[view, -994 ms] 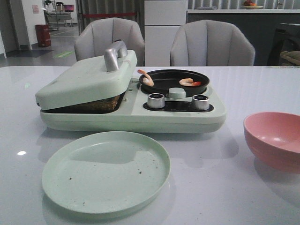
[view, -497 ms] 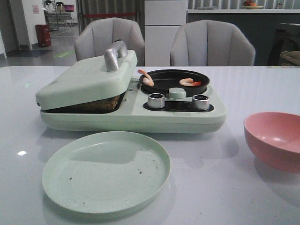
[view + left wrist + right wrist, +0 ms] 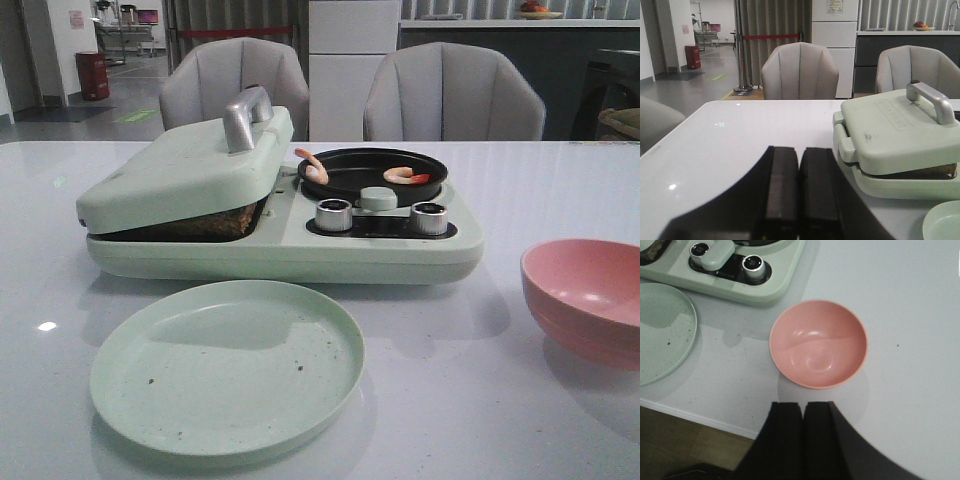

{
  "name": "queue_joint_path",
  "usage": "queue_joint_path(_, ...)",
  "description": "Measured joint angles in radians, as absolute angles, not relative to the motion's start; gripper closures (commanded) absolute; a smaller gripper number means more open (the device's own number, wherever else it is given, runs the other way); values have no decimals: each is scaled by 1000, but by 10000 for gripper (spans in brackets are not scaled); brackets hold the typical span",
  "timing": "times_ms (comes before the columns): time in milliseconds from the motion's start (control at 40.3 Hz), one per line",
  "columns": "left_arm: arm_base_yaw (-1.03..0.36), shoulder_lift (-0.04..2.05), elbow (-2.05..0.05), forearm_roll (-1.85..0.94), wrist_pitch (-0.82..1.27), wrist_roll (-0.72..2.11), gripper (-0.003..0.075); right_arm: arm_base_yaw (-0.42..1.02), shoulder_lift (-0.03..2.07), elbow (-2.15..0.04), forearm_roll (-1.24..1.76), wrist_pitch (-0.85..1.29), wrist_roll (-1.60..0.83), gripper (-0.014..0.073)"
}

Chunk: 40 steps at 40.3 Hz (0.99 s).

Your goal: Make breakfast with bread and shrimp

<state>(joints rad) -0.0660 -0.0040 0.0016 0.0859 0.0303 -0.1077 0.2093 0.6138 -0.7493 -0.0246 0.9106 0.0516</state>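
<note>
Pale mint-green breakfast maker (image 3: pixel 380 250) showing silver handle (image 3: pixel 245 115), silver knobs (image 3: pixel 334 214); black pan (image 3: pixel 372 172) holding pink-orange shrimp (image 3: pixel 404 175); mint plate (image 3: pixel 226 367) carrying dark specks; pink bowl (image 3: pixel 818 343); white table (image 3: pixel 560 190)

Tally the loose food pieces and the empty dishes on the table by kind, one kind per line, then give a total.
Shrimp: 2, one on the black pan's left edge and one on its right side
Green plate: 1
Pink bowl: 1
Total: 4
</note>
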Motion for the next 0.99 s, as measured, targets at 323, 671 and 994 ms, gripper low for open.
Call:
queue_joint_path(323,-66,-4,2,86,30,-108,621,13,334,-408,23,480,-64,547)
queue_joint_path(671,-66,-4,2,86,30,-108,621,-77,5,-72,23,174,-70,547)
queue_joint_path(994,-66,-4,2,86,28,-108,621,-77,-11,29,45,23,-70,547)
